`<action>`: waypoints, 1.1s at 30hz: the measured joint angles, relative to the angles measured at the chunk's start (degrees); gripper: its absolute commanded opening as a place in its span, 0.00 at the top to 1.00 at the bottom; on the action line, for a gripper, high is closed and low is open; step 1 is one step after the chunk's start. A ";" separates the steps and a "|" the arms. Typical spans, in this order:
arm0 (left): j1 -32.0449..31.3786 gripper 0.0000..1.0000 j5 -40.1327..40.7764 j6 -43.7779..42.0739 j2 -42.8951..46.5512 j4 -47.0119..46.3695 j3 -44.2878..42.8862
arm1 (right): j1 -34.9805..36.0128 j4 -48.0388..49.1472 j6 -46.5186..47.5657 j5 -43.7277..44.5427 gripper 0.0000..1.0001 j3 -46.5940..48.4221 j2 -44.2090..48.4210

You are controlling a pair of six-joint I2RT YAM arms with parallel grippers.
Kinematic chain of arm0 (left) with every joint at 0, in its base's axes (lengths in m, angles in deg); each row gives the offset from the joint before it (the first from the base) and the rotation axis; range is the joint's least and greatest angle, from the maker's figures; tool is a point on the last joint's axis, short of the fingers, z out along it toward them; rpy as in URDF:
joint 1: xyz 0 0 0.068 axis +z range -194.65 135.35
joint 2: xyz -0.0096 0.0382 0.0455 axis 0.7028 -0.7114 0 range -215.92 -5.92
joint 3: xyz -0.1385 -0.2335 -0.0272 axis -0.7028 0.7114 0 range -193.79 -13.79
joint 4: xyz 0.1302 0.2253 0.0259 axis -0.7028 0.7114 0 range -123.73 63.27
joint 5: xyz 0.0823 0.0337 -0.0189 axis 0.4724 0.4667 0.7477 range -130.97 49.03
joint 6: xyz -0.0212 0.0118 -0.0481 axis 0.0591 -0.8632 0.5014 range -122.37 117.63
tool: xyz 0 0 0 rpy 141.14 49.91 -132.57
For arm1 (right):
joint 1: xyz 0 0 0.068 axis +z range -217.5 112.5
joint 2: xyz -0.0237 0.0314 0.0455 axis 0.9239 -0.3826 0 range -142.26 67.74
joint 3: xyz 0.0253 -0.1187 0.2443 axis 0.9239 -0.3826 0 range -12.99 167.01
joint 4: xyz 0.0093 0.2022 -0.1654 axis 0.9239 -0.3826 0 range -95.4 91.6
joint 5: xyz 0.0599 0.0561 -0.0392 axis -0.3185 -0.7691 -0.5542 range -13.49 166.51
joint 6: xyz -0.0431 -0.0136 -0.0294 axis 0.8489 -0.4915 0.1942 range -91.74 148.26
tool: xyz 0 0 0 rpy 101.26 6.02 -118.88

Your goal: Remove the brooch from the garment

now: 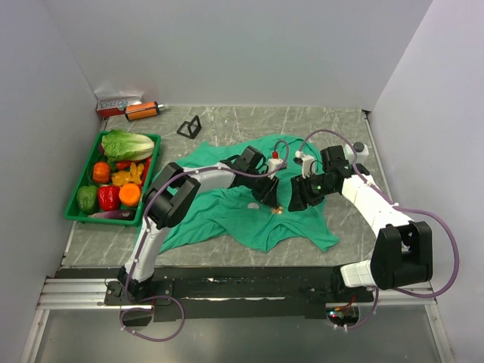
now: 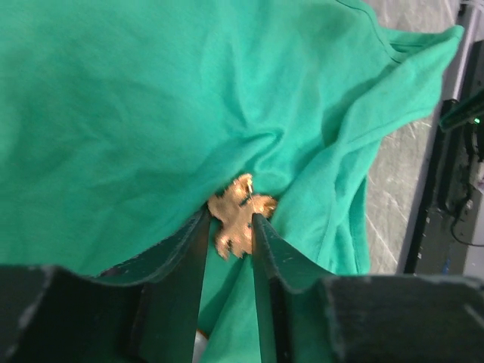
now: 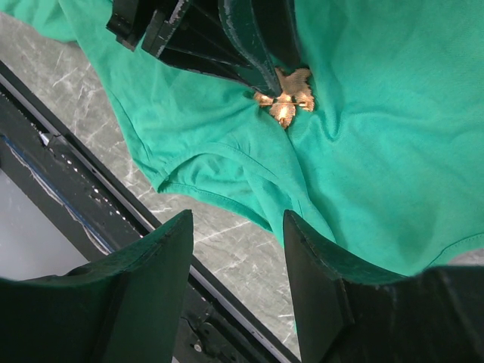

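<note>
Green tray [image 1: 71, 206] holds lettuce [image 1: 127, 144] and peppers [image 1: 108, 198]; left hand [image 2: 231, 219] is at brooch [image 2: 240, 206].

Garment [image 1: 219, 215] lies spread mid table [image 1: 227, 125], with the brooch [image 1: 278, 210] on it toward the near middle, between the left gripper [image 1: 271, 203] fingers. The right gripper [image 3: 238, 227] is just right of the brooch, over the garment and apart from it. The tray [image 1: 73, 198] left of the garment holds vegetables [image 1: 113, 185]; behind the tray sits a box [image 1: 117, 103], a bottle [image 1: 144, 110] just right of it, and a small stand [image 1: 190, 127] behind the garment.
</note>
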 measured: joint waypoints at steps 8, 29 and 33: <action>-0.15 0.64 2.05 0.98 -0.22 -1.05 -0.02 | 0.00 0.00 -0.13 0.02 0.42 0.00 -0.02; -0.22 0.79 -3.41 1.90 -1.64 -3.06 -0.31 | -0.15 0.02 -0.09 0.28 0.41 0.00 -2.25; -0.22 0.89 -3.54 2.64 -2.36 -3.85 -0.55 | -0.15 0.00 0.02 0.46 0.41 0.00 -2.25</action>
